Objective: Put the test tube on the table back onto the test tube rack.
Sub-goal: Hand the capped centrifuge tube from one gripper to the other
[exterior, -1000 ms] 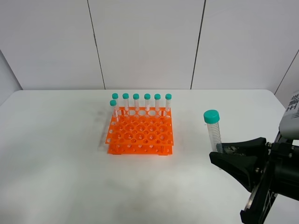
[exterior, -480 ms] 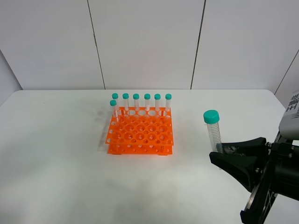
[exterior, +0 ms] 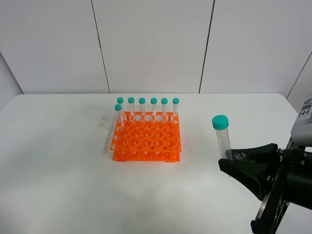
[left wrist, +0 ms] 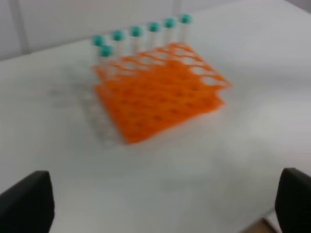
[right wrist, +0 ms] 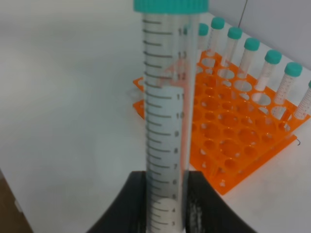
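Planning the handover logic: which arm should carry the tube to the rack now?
Right. The right pincer is shut on the upright test tube, apart from the test tube rack; the left pincer is open and empty.

A lab room
An orange test tube rack [exterior: 146, 141] with green-capped tubes [exterior: 153, 102] sits on a plain white table [exterior: 58, 161] by white walls [exterior: 146, 44].

We find the test tube rack [exterior: 146, 141] on the bench [exterior: 53, 170], other tubes [exterior: 153, 105] in its rear holes; well to its right, the test tube [exterior: 222, 136] upright in the right gripper [exterior: 228, 156].
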{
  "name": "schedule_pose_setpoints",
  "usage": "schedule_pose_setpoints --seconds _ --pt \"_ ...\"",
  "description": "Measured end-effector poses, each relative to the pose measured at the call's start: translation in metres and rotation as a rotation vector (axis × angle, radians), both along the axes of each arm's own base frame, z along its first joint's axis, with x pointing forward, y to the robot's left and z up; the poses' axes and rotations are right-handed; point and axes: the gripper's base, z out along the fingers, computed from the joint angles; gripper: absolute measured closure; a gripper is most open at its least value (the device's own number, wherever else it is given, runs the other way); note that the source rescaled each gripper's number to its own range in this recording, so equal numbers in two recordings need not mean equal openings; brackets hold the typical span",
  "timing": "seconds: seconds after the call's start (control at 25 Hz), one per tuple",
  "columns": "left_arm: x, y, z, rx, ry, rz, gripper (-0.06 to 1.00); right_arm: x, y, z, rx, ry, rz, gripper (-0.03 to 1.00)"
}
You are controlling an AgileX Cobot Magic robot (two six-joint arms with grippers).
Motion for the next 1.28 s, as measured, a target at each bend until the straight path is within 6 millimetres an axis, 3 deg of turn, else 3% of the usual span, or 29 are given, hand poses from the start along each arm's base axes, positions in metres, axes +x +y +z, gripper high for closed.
schedule_pose_setpoints --seconds 0.32,0.68,0.96,1.28 --pt "0.053 -0.042 0.032 -0.102 -0.201 -0.14 -0.06 0.0 0.0 0.0 -0.021 -0.021 0.013 0.94" --pt "0.121 -0.095 0.015 -0.066 -0.045 -0.234 -0.06 0.0 0.0 0.0 -0.023 -0.023 0.014 0.94" --pt "0.147 -0.13 0.022 -0.114 -0.029 -0.427 -0.06 0.0 0.0 0.0 -0.021 -0.027 0.011 0.94" --pt "0.164 -0.159 0.029 -0.123 -0.031 -0.493 -0.06 0.001 0.0 0.001 -0.019 -0.03 0.009 0.94"
